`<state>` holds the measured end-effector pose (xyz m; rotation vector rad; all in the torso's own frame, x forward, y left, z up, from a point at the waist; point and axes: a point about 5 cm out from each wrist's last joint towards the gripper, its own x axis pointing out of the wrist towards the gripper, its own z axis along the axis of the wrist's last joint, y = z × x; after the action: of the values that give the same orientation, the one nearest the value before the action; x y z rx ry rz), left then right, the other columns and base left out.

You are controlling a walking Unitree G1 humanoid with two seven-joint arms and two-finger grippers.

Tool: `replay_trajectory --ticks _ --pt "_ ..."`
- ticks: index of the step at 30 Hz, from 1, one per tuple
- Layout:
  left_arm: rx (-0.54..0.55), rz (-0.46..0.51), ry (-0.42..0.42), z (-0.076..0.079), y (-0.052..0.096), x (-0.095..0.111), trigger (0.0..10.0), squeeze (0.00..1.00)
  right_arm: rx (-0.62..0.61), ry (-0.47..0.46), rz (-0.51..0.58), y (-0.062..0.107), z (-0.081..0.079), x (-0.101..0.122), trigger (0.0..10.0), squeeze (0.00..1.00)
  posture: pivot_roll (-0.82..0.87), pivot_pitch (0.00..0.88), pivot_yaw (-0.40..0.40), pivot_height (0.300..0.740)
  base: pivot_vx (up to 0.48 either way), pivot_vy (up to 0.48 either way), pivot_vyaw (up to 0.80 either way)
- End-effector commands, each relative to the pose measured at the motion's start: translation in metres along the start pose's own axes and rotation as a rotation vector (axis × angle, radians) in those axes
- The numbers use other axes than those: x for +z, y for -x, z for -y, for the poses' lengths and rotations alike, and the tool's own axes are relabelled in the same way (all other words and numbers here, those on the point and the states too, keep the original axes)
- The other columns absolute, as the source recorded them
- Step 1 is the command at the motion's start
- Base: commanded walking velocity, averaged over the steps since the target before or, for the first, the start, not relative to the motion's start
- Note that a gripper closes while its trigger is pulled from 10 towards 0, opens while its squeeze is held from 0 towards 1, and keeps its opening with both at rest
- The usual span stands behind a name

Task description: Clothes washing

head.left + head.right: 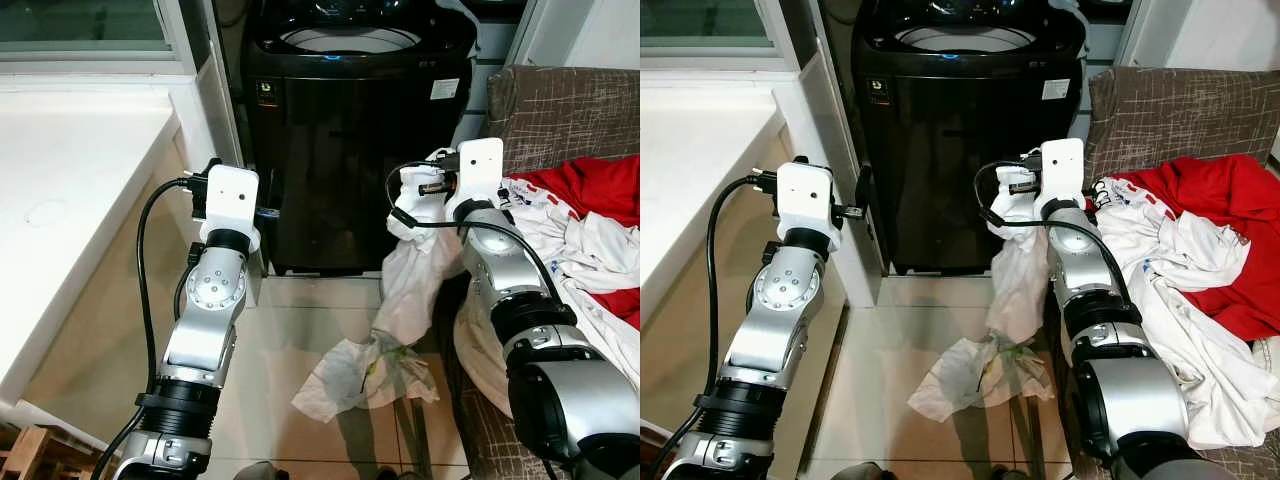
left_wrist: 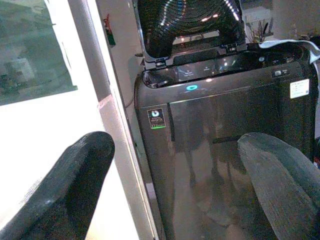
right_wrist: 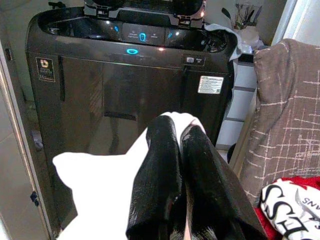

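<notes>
Fingers of the right gripper [image 3: 172, 150] pinch a white garment [image 1: 412, 290] that hangs lengthwise to the floor; the open-lidded washing machine [image 1: 350, 120] stands just ahead, its mouth higher, nearer this arm. Left gripper [image 2: 175, 165] fingers sit apart, empty

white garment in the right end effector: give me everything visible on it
The white garment is thin, crumpled cloth, plain white with a faint greenish mark low down. Its top is pinched between the shut fingers of the right end effector, in front of the black washing machine. It hangs in a long strip beside the sofa, and its lower end lies bunched on the tiled floor.
</notes>
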<state>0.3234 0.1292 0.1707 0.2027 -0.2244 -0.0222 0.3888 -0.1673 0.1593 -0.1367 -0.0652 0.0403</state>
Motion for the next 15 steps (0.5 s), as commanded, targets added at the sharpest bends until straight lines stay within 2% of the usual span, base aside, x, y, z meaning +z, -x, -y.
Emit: replay_trajectory --ticks 1,3,5,6,9,13,15 --pt "0.012 0.011 -0.026 -0.001 -0.002 0.002 10.0 0.00 -0.024 -0.018 0.095 -0.001 0.002 0.014 0.0 0.00 0.05 0.000 -0.004 0.740 0.000 0.000 0.00" --pt "0.000 0.094 -0.094 -0.004 -0.005 0.020 10.0 0.00 -0.043 0.032 0.257 -0.006 0.005 0.050 0.0 0.00 0.06 0.000 -0.012 0.740 0.000 0.000 0.00" --pt "0.009 0.155 -0.108 -0.009 -0.009 0.038 10.0 0.00 -0.061 0.061 0.358 -0.009 0.009 0.078 0.0 0.00 0.06 0.000 -0.012 0.740 0.000 0.000 0.00" --pt "0.022 0.205 -0.110 -0.015 -0.013 0.053 10.0 0.00 -0.077 0.072 0.416 -0.011 0.013 0.096 0.0 0.00 0.06 0.000 -0.012 0.740 0.000 0.000 0.00" --pt "0.024 0.243 -0.118 -0.018 -0.016 0.065 10.0 0.00 -0.092 0.078 0.460 -0.011 0.015 0.109 0.0 0.00 0.07 0.000 -0.022 0.740 0.000 0.000 0.00" --pt "0.026 0.361 -0.158 -0.023 -0.025 0.103 10.0 0.00 -0.111 0.117 0.679 -0.007 0.015 0.168 0.0 0.00 0.07 0.000 -0.020 0.740 0.000 0.000 0.00" --pt "0.015 0.390 -0.156 -0.023 -0.027 0.114 10.0 0.00 -0.116 0.119 0.729 -0.005 0.015 0.183 0.0 0.00 0.07 0.000 -0.020 0.740 0.000 0.000 0.00"
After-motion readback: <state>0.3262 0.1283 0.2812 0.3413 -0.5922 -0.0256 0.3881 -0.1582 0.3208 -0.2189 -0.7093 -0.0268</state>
